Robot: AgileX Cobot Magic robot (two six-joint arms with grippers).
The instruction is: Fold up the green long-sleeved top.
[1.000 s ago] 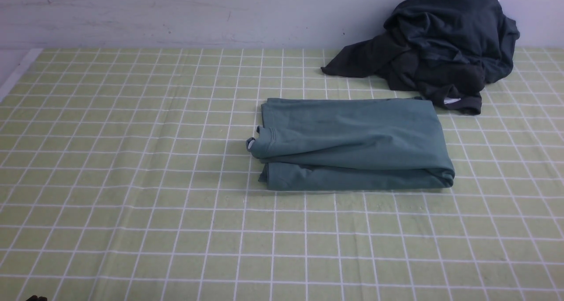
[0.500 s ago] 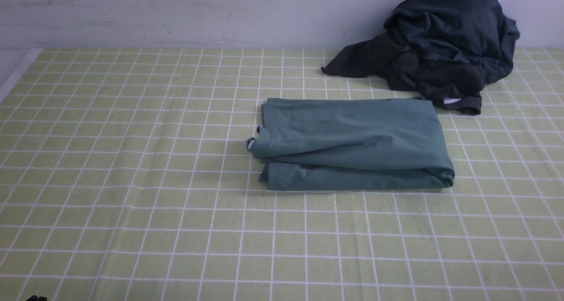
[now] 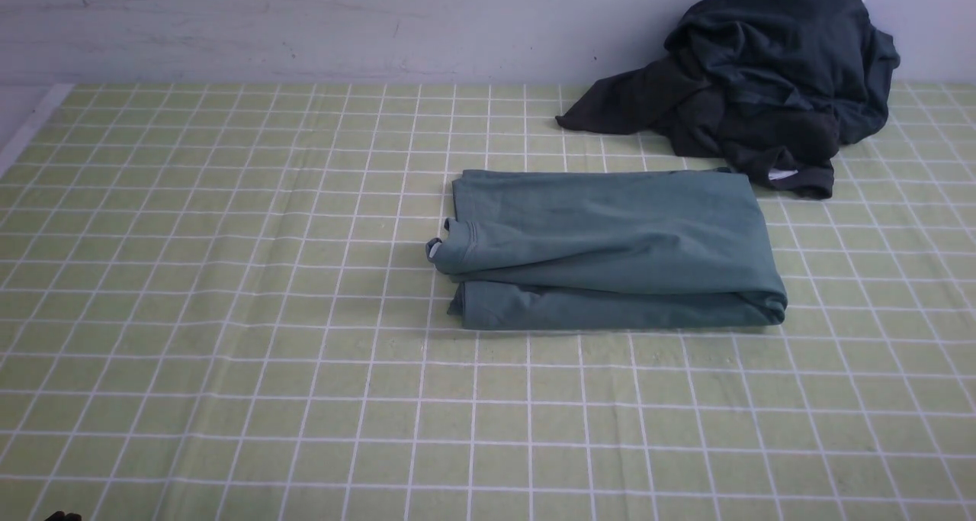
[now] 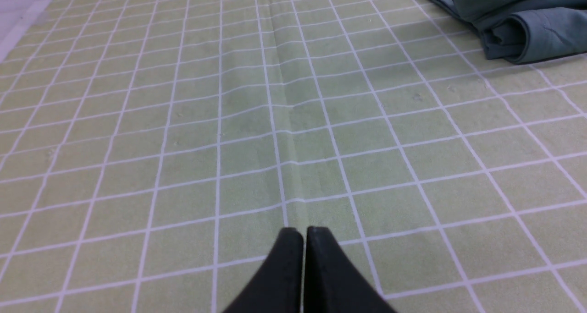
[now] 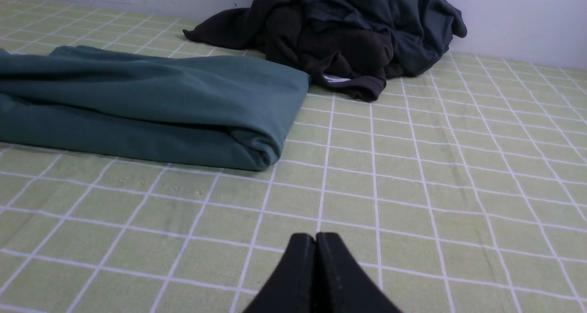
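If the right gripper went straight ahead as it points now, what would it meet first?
Probably bare green checked tablecloth only: the right gripper, fingers shut, points past the folded teal-green top; farther on, the dark clothes heap.

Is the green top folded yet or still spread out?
Folded: the green long-sleeved top lies as a compact layered rectangle, no sleeves trailing; both grippers shut, clear of it.

Green checked tablecloth [image 3: 229, 315] carries the folded green top [image 3: 610, 246] and dark clothes heap [image 3: 762, 78].

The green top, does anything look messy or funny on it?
Mostly neat. The green top lies folded flat, but a bit of collar with a white label pokes out at its left end.
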